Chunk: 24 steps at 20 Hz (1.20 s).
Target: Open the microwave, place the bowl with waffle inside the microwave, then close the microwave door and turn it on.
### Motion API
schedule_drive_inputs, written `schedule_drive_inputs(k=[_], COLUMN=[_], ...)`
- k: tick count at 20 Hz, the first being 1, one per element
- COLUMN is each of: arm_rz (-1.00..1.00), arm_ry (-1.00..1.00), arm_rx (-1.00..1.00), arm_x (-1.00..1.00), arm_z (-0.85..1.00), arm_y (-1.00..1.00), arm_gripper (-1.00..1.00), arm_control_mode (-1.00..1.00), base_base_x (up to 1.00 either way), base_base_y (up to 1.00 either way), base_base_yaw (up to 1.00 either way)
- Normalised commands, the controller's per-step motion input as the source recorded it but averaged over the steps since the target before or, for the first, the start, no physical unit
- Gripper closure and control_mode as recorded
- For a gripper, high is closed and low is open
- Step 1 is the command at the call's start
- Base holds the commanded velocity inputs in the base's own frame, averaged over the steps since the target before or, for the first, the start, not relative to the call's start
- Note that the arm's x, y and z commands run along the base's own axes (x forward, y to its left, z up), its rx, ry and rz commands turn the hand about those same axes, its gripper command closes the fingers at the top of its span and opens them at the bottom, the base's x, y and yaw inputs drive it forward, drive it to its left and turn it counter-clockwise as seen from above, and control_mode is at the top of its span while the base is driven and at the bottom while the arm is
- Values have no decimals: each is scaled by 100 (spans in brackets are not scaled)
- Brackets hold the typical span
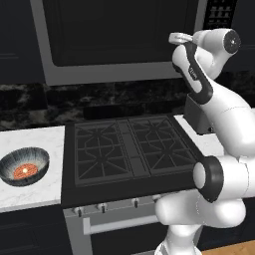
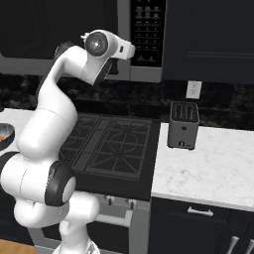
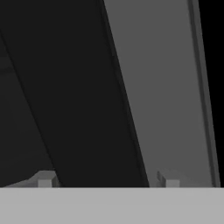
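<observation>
The tool (image 3: pixel 107 181) is hard to see from the base cameras. The arm is raised up against the microwave (image 1: pixel 119 40), and the hand is mostly buried behind its own wrist in the left base view and behind the wrist joint in the right one. In the hand view just the two finger tips (image 3: pixel 43 179) poke up at the bottom, standing well apart with nothing between them, so the jaws are spread wide. Right in front of them is the microwave door (image 3: pixel 65 87), a dark slanted bar that might be the handle, and a strip of grey frame. The microwave's top is cut off in both base views, and the door looks shut.

The bowl (image 1: pixel 24 167) sits on the white table (image 1: pixel 30 191) left of the stove (image 1: pixel 129 149), well apart from the tool and much lower, with the waffle (image 1: pixel 25 171) in its middle. In the right base view only a sliver of the bowl shows at the left edge. The toaster (image 2: pixel 183 125) stands on the table right of the stove.
</observation>
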Motion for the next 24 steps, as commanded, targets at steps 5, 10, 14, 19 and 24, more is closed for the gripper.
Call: schedule_drive_inputs(k=[5,10,14,19,24], arm_rz=[0,4,17,17,6], arm_ry=[0,0,0,0,0], arm_rx=[0,0,0,0,-5], arm_x=[2,-27,-77,-100,-100], arm_z=[0,0,0,6,12], arm_y=[0,2,26,51,78], arm_gripper=[100,100,100,100,100], arm_control_mode=[-100,-100,-100,-100,-100], base_base_x=[0,0,0,0,0], base_base_y=[0,0,0,0,0], base_base_yaw=[0,0,0,0,0])
